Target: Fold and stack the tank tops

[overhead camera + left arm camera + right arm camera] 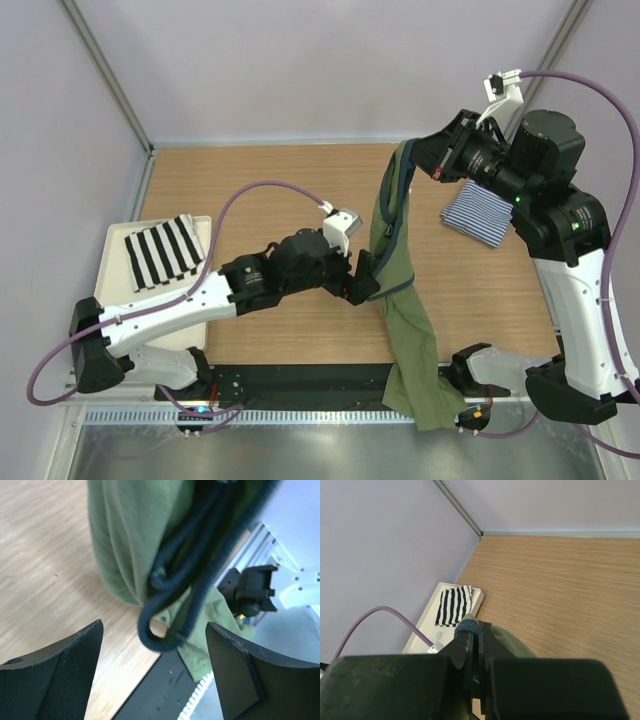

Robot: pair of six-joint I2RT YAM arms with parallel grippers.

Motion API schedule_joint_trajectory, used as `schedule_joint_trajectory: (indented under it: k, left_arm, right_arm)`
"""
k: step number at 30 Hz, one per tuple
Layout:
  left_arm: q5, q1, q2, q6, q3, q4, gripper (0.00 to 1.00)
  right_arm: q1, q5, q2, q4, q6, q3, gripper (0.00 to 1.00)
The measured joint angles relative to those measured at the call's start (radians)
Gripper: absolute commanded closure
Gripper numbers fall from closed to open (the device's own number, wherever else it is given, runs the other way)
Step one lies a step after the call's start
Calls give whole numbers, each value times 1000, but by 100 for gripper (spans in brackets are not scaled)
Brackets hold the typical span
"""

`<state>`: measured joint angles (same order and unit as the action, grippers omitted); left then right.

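My right gripper (420, 157) is raised over the table's far middle and shut on the navy trim (468, 626) of the olive green tank top (405, 300). The top hangs from it in a long drape, and its lower end lies over the table's front edge. My left gripper (362, 278) is open beside the hanging cloth. In the left wrist view a loop of navy trim (162, 639) dangles between the open fingers (70, 655), not gripped. The navy-and-white thin-striped tank top (478, 215) lies folded on the table at the right, partly behind my right arm.
A white tray (120, 240) at the table's left edge holds a folded cloth with broad black and white stripes (165, 250); both also show in the right wrist view, the tray (422, 627) and the cloth (452, 605). A black strip and a metal rail (300, 415) run along the front edge.
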<state>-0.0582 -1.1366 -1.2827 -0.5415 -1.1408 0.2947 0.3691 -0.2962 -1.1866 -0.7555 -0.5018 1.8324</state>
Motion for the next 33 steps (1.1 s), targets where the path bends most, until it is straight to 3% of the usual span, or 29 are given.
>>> schedule_joint_trajectory:
  k: [3, 10, 15, 19, 24, 26, 29, 33]
  left_arm:
    - [19, -10, 29, -15, 31, -11, 23]
    - [48, -14, -1, -37, 29, -51, 62]
    - [68, -15, -59, -50, 27, -51, 63]
    - [66, -15, -64, -53, 26, -50, 100]
    - [16, 2, -65, -37, -39, 27, 100]
    - [66, 69, -66, -47, -103, 95, 100]
    - [185, 328, -92, -63, -240, 191, 100]
    - [230, 681, -282, -56, -669, 403, 100]
  right_arm:
    - [0, 3, 0, 3, 0, -12, 99]
    - [0, 6, 0, 6, 0, -33, 99]
    - [0, 22, 0, 6, 1, -34, 99]
    - [0, 31, 0, 6, 3, -34, 99]
    - [0, 80, 2, 31, 4, -53, 99]
    - [0, 142, 0, 56, 11, -79, 99]
    - [0, 294, -49, 72, 27, -72, 99]
    - [0, 483, -193, 121, 13, 16, 99]
